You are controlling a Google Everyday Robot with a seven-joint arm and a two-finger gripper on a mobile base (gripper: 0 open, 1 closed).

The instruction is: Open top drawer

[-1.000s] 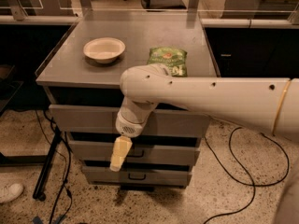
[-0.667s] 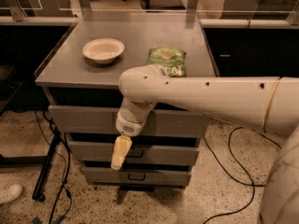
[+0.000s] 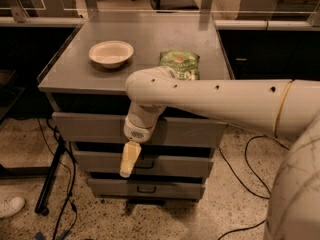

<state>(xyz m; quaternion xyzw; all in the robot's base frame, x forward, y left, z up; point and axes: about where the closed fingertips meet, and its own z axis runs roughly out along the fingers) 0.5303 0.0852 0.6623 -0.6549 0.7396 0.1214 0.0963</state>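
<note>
Barely any change vs 1 s ago: end effector [image 3: 127,160] hangs at the same spot, tip toward 6 o'clock, over the middle drawer [image 3: 175,165] front, just beside its handle [image 3: 145,166]. Spread or pressed together: can't tell. Top drawer [image 3: 185,132] is at its 1 o'clock, looks closed, handle hidden behind wrist [image 3: 140,126]. Risk: catching the wrong handle, so the wrong drawer opens; a hard tug may jolt bowl [image 3: 111,53] and snack bag [image 3: 179,64] on bench [image 3: 150,34]. Arm [image 3: 215,101] reaches in from 3 o'clock, wrist bent down.

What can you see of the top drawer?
The top drawer is a wide, shallow grey front, metal by its look, under the cabinet top and above two similar drawers. It looks shut. Its handle is hidden behind the robot's wrist. The claw hangs lower, before the upper of those two.
</note>
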